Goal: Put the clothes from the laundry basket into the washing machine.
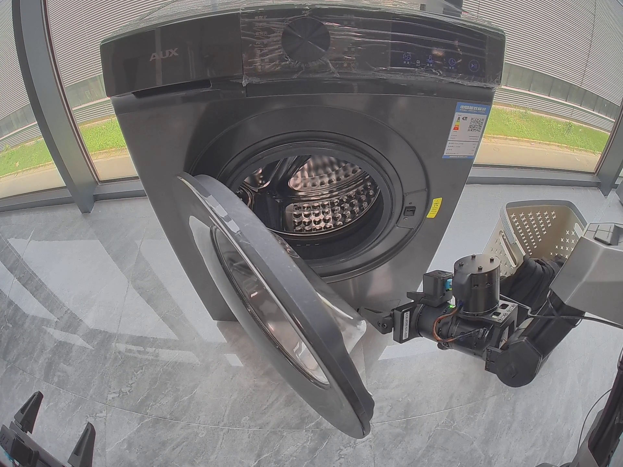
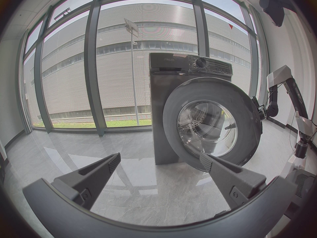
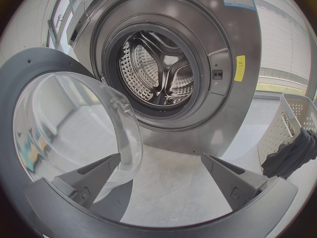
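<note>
Dark clothes [image 3: 292, 154] apparently overhang basket [image 3: 280, 129].

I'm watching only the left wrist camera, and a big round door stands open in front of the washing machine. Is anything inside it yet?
Observer: No. The right wrist view looks straight into the drum, and it shows bare metal with no clothes.
Operator: So where are the clothes?
Observer: A dark garment hangs over the rim of the laundry basket, which stands to the right of the washing machine.
Operator: Is the other claw holding something?
Observer: No. The right gripper is open and empty, low in front of the machine, next to the open door.
</note>
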`<state>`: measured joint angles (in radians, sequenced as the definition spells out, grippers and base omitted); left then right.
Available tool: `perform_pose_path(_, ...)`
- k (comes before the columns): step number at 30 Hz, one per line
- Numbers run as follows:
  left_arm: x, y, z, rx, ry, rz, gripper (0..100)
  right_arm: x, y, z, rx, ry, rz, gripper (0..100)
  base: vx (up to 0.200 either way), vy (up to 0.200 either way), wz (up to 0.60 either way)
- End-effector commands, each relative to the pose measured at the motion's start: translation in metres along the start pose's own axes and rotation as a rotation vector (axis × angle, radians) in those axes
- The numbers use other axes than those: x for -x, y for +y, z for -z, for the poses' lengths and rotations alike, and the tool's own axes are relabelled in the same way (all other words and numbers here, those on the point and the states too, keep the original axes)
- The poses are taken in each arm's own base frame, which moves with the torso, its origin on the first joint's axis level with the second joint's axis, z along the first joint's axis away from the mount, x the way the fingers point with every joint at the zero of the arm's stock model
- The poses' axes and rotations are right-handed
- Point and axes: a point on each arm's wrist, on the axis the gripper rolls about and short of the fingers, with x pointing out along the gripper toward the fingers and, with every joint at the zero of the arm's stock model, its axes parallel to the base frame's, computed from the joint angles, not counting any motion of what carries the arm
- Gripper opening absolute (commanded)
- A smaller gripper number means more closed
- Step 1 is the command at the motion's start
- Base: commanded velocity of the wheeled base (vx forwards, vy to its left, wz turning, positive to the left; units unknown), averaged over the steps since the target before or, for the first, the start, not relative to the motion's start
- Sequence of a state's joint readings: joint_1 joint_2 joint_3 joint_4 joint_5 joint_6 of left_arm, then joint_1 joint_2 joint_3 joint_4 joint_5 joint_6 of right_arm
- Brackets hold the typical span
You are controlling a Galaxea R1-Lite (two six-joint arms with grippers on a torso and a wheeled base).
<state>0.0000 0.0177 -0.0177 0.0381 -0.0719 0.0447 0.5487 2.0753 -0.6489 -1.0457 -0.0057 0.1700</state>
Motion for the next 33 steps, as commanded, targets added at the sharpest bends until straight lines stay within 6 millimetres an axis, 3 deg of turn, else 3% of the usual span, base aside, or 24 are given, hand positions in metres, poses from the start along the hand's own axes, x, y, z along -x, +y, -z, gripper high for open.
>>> perform_pose_path(1, 0.0, 0.0, 0.005, 0.0, -0.001, -0.001, 100, 0.0, 0.013, 0.01, 0.016, 0.031, -0.037, 100, 0.0, 0.0, 0.0)
perform_pose_path(7, 0.0, 0.0, 0.005, -0.001, 0.0, 0.0, 100, 0.006, 0.039, 0.022, 0.048, 0.059, -0.104, 100, 0.0, 0.0, 0.0)
perform_pose_path(23, 0.0, 0.0, 0.005, 0.0, 0.0, 0.0, 100, 0.0, 0.052, 0.007, 0.052, -0.007, -0.205, 100, 0.0, 0.0, 0.0)
perform_pose_path(29, 0.0, 0.0, 0.005, 0.002, 0.0, 0.0, 100, -0.01, 0.067, -0.007, 0.059, -0.052, -0.272, 100, -0.167, 0.0, 0.0)
perform_pose_path(33, 0.0, 0.0, 0.005, 0.0, 0.0, 0.0, 100, -0.028, 0.07, -0.003, 0.06, -0.047, -0.272, 100, -0.05, 0.0, 0.0)
